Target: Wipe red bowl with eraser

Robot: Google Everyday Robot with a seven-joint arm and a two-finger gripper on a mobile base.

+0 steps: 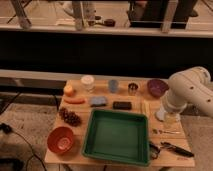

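The red bowl (61,140) stands upright at the front left corner of the wooden table (80,125). The eraser (98,101), a small blue-grey pad, lies flat in the middle of the table, just behind the green tray (117,136). My arm (187,90) reaches in from the right. Its gripper (170,119) hangs high over the right side of the table, far from both the eraser and the bowl. Nothing shows in it.
A flat black block (122,105) lies right of the eraser. A dark purple bowl (157,87), metal cup (132,89), grey-blue cup (113,86) and white jar (87,82) line the back. An orange (68,90), carrot (75,100) and grapes (70,117) sit left. Utensils (172,148) lie front right.
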